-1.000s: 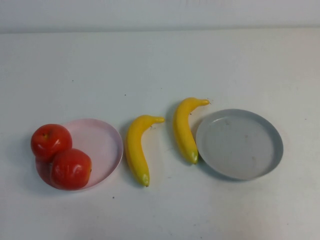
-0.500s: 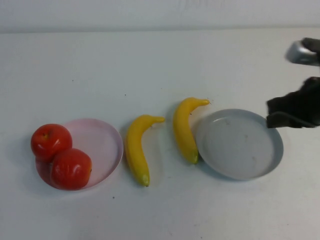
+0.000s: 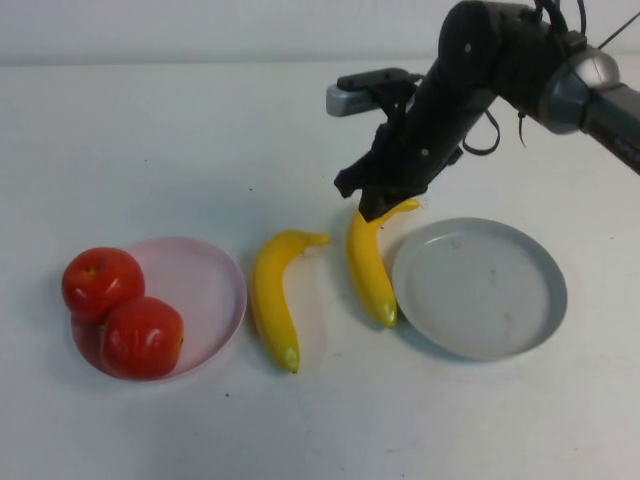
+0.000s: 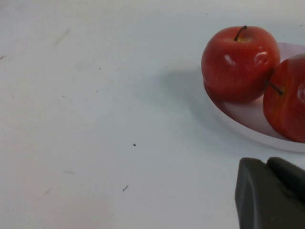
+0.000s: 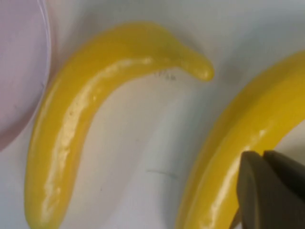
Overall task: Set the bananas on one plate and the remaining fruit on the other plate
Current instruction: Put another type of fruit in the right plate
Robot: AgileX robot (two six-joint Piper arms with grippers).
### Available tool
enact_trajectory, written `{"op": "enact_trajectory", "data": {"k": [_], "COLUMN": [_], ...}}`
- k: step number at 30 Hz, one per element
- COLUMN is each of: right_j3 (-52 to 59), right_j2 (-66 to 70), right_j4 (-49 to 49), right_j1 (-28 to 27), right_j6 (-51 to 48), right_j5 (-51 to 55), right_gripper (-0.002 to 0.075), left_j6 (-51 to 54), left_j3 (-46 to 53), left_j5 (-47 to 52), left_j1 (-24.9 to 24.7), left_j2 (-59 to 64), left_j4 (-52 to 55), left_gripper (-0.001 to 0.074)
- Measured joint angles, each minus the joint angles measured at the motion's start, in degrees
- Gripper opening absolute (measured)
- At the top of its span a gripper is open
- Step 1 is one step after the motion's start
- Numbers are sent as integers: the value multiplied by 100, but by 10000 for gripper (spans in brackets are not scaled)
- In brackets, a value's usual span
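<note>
White table (image 3: 150, 140) right across the scene, pale wall band behind it, and the grey-blue plate (image 3: 480, 288) is our landmark, sitting bare. Just beside that plate, on the side toward the pink one, lies a banana (image 3: 368, 262), its lower end almost touching the grey rim. Farther from the grey plate on that same side lies the second banana (image 3: 273, 297), curved, between the first banana and the pale pink plate (image 3: 205, 290). The pink plate is well apart from the grey one, and there are both red apples (image 3: 102, 282), touching each other, crowded on the pink plate's far-from-grey edge, one hanging partly over the rim.

Here's the right gripper (image 3: 372, 207), reaching in from beyond the grey plate, its dark fingers pressed together with nothing between them, tip hovering right at the stem end of the banana nearest the grey plate. Whether it touches the fruit I cannot tell.

The left gripper (image 4: 271, 191) shows only in its wrist view, fingers together, holding nothing, low over bare table near the pink plate and apples.
</note>
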Motion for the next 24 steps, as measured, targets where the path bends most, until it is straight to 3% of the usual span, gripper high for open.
{"op": "enact_trajectory", "data": {"k": [9,19,24], "right_j3": [-407,884,1010], "right_j2": [-363,-2004,-2411], "right_j4": [-445,-824,-941], "right_j1": [6,6,6], "right_j6": [285,674,1016], "right_j5": [123,170,207], "right_gripper": [-15,7,35], "left_j6": [0,0,0], "left_j3": [0,0,0], "left_j5": [0,0,0], "left_j1": [0,0,0], "left_j2": [0,0,0], "left_j4": [0,0,0], "left_gripper": [4,4,4]}}
